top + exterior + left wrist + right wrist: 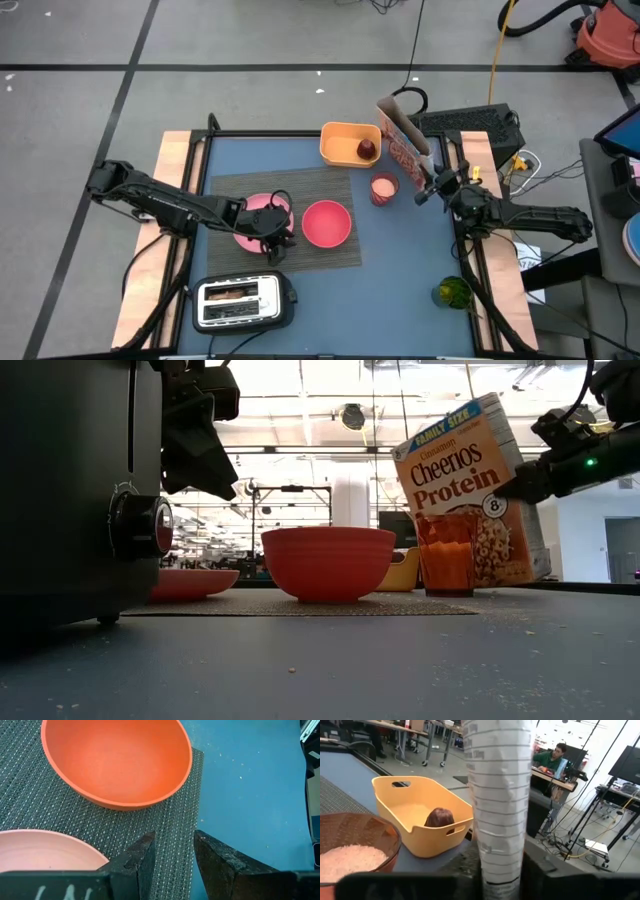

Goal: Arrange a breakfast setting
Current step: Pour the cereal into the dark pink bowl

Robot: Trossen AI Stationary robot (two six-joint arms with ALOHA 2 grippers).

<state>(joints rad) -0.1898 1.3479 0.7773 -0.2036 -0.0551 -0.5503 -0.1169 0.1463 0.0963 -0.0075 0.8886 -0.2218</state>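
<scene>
Cereal box (497,795) pinched by right fingers (540,865), left fingers (145,857) slightly parted (empty).

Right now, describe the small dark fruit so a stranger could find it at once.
Start at the blue table and go to its far edge, where a yellow tub stands beside the cereal box. The fruit lies inside that tub, alone: round, dark red, the only thing in it.

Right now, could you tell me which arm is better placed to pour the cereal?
Right: the right gripper already clasps the tall cardboard cereal box; the left gripper hovers over the flat pink plate.
</scene>
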